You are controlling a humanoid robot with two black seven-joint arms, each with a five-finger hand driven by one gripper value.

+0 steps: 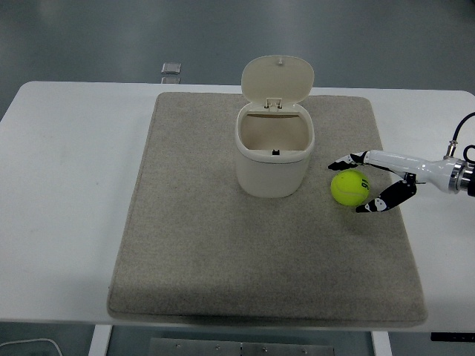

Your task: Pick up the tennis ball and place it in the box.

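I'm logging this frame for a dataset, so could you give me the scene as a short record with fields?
surface: white table with a grey mat on it
tennis ball: on the mat, right of the box
box: cream, upright, lid open
right hand: fingers spread around the ball, one above and one below, grasp not closed
left hand: not in view
other: small grey object at the table's far edge

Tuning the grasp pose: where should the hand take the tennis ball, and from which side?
Across its middle, coming from the right. The tennis ball is round and sits on the mat, its right side free; the box stands to its left. The right hand already brackets it, fingers behind, thumb in front.
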